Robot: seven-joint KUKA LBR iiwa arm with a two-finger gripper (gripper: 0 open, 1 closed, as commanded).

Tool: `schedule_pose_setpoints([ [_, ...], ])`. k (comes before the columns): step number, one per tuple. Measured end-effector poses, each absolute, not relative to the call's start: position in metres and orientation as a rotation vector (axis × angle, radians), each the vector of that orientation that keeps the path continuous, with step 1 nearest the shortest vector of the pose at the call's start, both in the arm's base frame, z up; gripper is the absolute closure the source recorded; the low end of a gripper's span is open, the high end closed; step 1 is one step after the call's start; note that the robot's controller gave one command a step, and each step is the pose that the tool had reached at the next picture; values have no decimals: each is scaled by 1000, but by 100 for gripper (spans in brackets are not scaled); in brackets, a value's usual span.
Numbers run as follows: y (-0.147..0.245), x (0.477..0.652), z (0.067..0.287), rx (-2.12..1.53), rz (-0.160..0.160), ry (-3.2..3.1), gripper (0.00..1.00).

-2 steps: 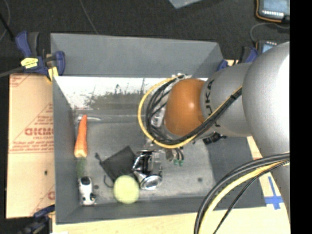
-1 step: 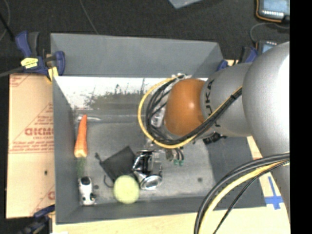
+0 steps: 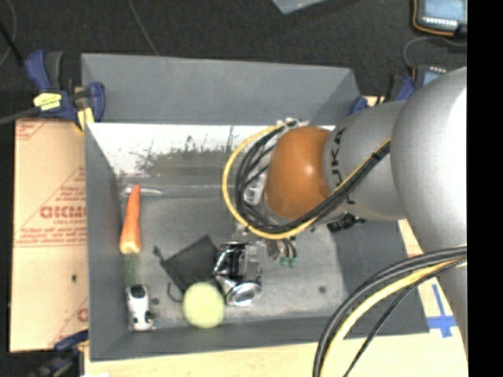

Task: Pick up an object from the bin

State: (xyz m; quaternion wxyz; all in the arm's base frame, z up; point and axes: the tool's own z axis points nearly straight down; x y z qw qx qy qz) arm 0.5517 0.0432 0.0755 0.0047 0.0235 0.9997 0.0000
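Observation:
My gripper (image 3: pixel 253 251) hangs below the arm's orange cover over the middle of the bin floor, towards the front. Just under it lie a small black and silver thing (image 3: pixel 230 262) and a shiny round metal piece (image 3: pixel 244 293). A yellow-green ball (image 3: pixel 203 305) rests against that metal piece at the front. A flat black pouch-like piece (image 3: pixel 189 261) lies left of the gripper, close to it. Whether anything is held is hidden by the arm.
An orange carrot with a green end (image 3: pixel 130 222) lies along the left wall. A small white and black figure (image 3: pixel 139 307) sits in the front left corner. The arm and its looped cables cover part of the bin's right half.

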Motion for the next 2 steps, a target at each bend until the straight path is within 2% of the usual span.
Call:
schedule_pose_setpoints([
  [2,43,552,75,72,0,3131,100],
])
